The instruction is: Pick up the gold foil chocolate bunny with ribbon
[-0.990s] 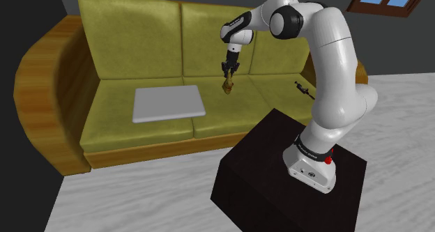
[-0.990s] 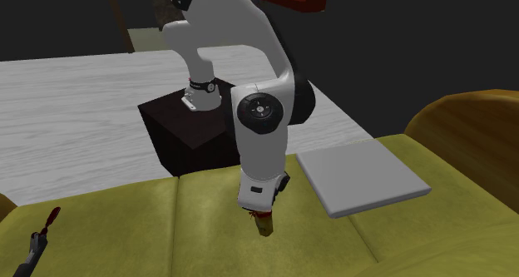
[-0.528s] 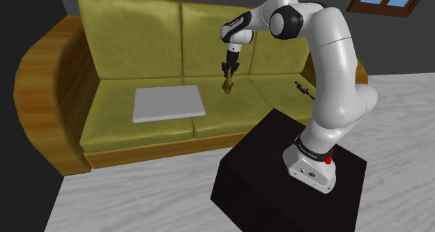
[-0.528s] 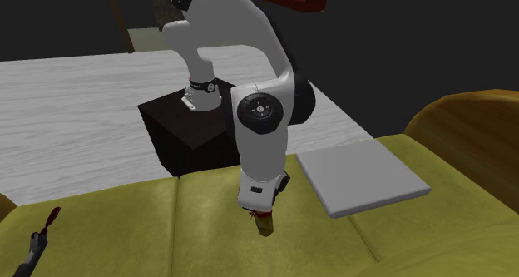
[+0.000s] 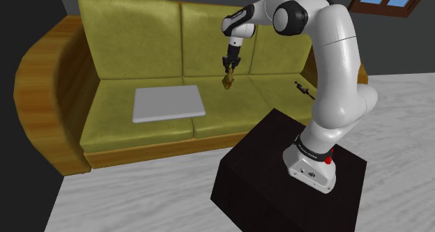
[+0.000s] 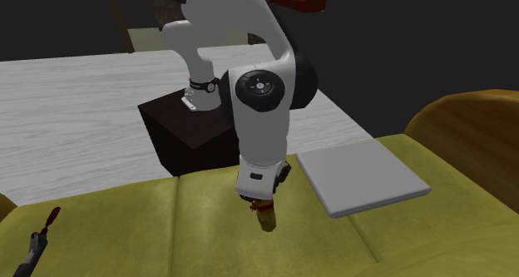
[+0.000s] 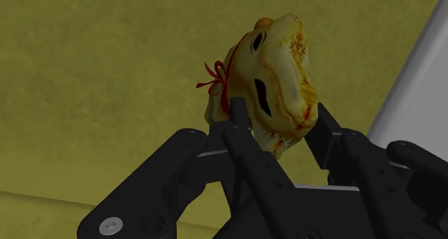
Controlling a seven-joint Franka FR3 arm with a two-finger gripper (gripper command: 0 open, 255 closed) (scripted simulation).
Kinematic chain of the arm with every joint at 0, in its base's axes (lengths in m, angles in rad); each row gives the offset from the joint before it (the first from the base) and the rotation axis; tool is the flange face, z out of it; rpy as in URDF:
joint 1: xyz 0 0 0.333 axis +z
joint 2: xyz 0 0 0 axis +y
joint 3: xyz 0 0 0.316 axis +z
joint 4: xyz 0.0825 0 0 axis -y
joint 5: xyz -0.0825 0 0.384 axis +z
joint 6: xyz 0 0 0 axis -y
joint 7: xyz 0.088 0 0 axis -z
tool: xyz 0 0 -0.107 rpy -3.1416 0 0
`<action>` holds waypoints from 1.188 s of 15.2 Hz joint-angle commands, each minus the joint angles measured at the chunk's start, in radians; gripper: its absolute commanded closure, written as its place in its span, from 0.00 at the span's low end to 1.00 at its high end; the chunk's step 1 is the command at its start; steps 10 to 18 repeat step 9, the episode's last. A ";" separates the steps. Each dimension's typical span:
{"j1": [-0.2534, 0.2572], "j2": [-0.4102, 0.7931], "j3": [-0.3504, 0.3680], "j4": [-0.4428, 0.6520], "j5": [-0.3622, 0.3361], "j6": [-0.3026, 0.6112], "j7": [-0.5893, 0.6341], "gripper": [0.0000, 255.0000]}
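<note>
The claw is clenched on the gold bunny, with a black finger pressed to each side of its head. The part between the fingers is hidden. A red ribbon is tied at its neck. Behind it is olive fabric and the edge of a grey slab, cut off by the frame.

In the shoulder view the claw points down at upper middle. The bunny hangs at its tips, before the join of seat and backrest of the olive sofa. The slab lies flat on the seat, left of centre.

In the second exterior view the white wrist covers most of the claw. The bunny pokes out below it at lower middle, and I cannot tell whether its lower end touches the cushion. At lower left a small dark tool with a red tip is cut by the edge.
</note>
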 commanded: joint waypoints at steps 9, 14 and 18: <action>0.004 -0.059 -0.008 0.016 -0.013 -0.073 0.014 1.00; 0.004 -0.059 -0.008 0.016 -0.013 -0.073 0.014 1.00; 0.004 -0.059 -0.008 0.016 -0.013 -0.073 0.014 1.00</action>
